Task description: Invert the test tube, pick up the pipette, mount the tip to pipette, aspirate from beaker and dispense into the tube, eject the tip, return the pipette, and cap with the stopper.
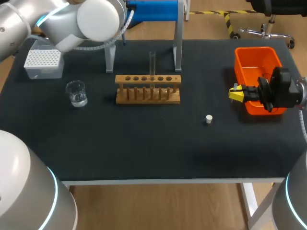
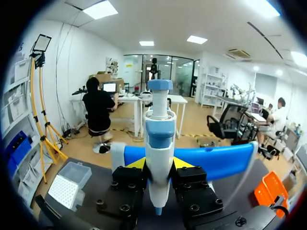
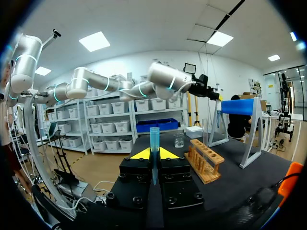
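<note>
My left gripper [image 2: 158,165] is shut on the blue and white pipette [image 2: 159,129], which stands upright in front of the stand's blue bar [image 2: 216,155]. In the head view the left arm [image 1: 91,21] hides that gripper and the pipette. My right gripper [image 1: 235,94] hangs beside the orange bin [image 1: 256,62]; in its wrist view it [image 3: 153,154] is shut on a blue pipette tip [image 3: 154,139]. A clear test tube [image 1: 152,64] stands upright in the wooden rack [image 1: 147,89]. The beaker [image 1: 76,93] holds some liquid. The white stopper [image 1: 209,119] lies on the mat.
A white tip box [image 1: 43,62] sits at the back left. The pipette stand's grey uprights [image 1: 178,48] rise behind the rack. The dark mat [image 1: 144,143] is bare in front of the rack, down to the table's front edge.
</note>
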You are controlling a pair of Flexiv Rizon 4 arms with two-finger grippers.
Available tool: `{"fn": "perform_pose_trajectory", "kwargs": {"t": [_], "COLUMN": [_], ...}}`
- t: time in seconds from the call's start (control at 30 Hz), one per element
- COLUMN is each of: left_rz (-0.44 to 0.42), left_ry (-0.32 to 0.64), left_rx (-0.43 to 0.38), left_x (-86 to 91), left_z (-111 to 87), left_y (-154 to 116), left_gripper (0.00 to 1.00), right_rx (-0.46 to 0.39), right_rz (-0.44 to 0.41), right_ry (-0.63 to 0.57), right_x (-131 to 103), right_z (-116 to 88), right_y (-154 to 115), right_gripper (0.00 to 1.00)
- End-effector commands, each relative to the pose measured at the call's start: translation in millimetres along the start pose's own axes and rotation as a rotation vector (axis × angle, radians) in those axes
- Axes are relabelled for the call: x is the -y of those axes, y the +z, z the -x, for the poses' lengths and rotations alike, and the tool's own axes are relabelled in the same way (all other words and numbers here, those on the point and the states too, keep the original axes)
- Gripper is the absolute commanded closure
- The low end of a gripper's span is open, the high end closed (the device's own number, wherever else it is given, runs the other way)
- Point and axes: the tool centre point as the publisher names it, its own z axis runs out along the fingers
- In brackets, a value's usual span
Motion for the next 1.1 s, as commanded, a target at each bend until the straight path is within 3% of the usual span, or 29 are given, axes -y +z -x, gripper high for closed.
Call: {"fn": "perform_pose_trajectory", "kwargs": {"t": [0.03,0.3,0.63,1.1], "left_rz": [-0.020,-0.037,0.006,0.094], "left_ry": [0.007,0.063,0.160,0.176], "left_rx": [0.009,-0.016,-0.282,-0.602], "left_x": [4.4,21.2,42.2,35.8], "left_z": [2.2,5.4,6.2,23.3], "left_y": [-12.1,-34.9,-78.7,-122.2], "left_gripper": [1.00,1.00,1.00,1.00], "right_rx": [-0.002,-0.002,-0.002,-0.002], "right_rz": [0.000,0.000,0.000,0.000], "right_ry": [0.000,0.000,0.000,0.000], "right_x": [0.4,0.4,0.4,0.4], "right_z": [-0.3,-0.3,-0.3,-0.3], "right_y": [-1.0,-1.0,-1.0,-1.0], "right_gripper": [1.00,1.00,1.00,1.00]}}
